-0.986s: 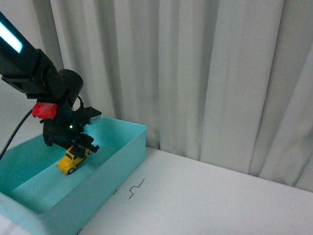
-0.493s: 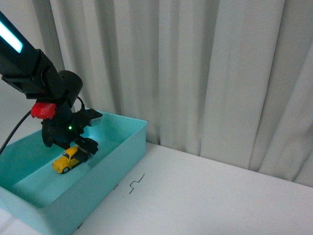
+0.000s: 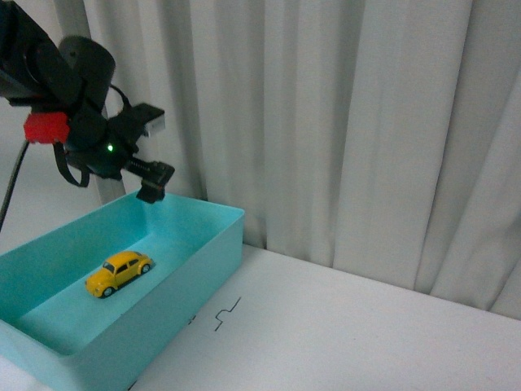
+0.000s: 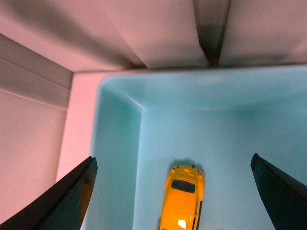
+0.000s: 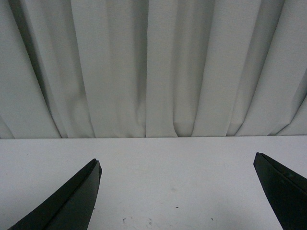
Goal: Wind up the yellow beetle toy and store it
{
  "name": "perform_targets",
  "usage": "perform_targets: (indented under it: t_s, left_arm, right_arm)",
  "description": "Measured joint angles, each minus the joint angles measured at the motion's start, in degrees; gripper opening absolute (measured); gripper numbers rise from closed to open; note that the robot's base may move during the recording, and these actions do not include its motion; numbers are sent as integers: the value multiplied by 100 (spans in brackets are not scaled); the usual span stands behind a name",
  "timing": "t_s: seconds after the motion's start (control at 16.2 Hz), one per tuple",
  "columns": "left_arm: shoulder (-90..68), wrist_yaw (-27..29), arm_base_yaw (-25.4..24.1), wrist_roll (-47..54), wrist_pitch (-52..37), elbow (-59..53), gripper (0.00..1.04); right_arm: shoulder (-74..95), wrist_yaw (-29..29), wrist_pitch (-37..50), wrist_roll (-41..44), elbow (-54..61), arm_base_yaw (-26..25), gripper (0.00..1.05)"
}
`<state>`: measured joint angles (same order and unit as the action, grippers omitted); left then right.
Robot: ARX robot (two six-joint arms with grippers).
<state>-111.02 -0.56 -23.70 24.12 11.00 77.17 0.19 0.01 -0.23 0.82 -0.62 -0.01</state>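
Note:
The yellow beetle toy (image 3: 119, 273) stands on its wheels on the floor of the teal bin (image 3: 213, 244) at the left. My left gripper (image 3: 153, 177) is open and empty, raised above the bin's back wall, well clear of the toy. In the left wrist view the toy (image 4: 183, 197) lies between the spread fingers (image 4: 72, 196), far below them, inside the bin (image 4: 115, 143). My right gripper (image 5: 177, 201) is open and empty over bare white table; it does not show in the front view.
White curtains (image 3: 326, 122) hang close behind the table. The white tabletop (image 3: 342, 326) stretches right of the bin, with a small black zigzag mark (image 3: 228, 312) near the bin's corner. The bin's walls stand around the toy.
My left gripper has let go of the toy and risen out of the bin, toward the upper left. The toy now rests flat on the bin floor.

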Motion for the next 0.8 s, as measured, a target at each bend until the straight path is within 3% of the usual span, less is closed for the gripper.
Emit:
perform_targets:
  t_s: [0.25,0.49,0.62,0.8]
  left_arm:
    - [1980,-245,26,-339,-704,-1279,98]
    - [4885,-503,238,-748,-527,-2651,98]
    - [6258,-1641,304,-1589,-1980,-3781,79]
    - [7366,-1403,953,-2245,-2483,-5239,43]
  right_arm:
    - [0,0,0,0,0,0,98]
    - [0,0,0,0,0,0,98]
    - [0,2,0,0,0,0,98]
    - [0,2,0,0,0,0,98]
